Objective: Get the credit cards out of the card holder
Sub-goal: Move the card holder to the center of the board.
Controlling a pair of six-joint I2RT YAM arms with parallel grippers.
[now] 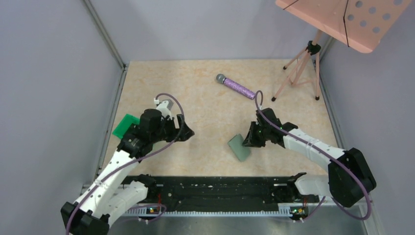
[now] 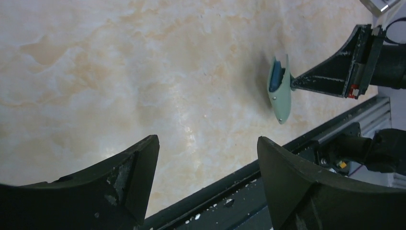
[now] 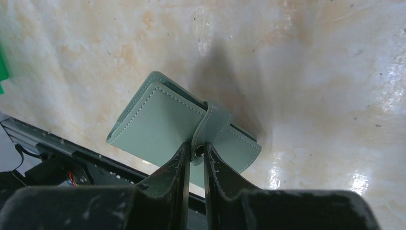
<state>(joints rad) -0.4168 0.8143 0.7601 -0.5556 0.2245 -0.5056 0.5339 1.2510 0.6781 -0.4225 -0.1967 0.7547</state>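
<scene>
Pinching the closure strap of a grey-green folding card holder, the right fingers tip it on edge toward the marbled worktop's six o'clock. The left fingers, at its nine o'clock, stand spread and empty. It looks light and floppy, so its stiffer body seems the better hold.

The right pincer covers the card holder along its right edge.

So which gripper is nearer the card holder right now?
Right. The right gripper pinches the card holder by its strap; the left gripper hangs open, well off toward the left arm's side, touching nothing.
</scene>
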